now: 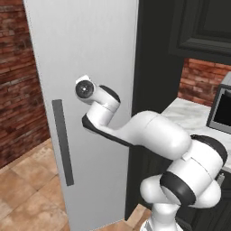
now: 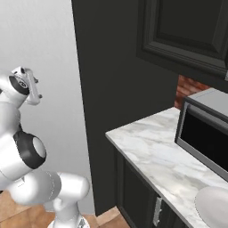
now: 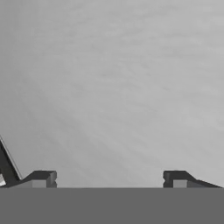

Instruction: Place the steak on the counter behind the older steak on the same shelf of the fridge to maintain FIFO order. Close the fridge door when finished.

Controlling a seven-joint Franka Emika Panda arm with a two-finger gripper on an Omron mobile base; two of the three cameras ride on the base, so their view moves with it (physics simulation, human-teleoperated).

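Tool (image 3: 109, 178), fingertips set wide apart and holding nothing, faces the plain brushed-grey fridge door (image 1: 90, 54) at close range. Dark bar handle (image 1: 62, 142) lies left of the arm. Marble counter (image 2: 156, 156) carries a microwave (image 2: 205, 133) and a white plate (image 2: 213, 205). Steak: position cannot be told.

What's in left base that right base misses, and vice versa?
Left base alone: the fridge door's dark bar handle, a brick wall and tile floor beside the door. Right base alone: a white plate on the counter. Both: fridge door, marble counter, microwave, dark cabinets, the arm.
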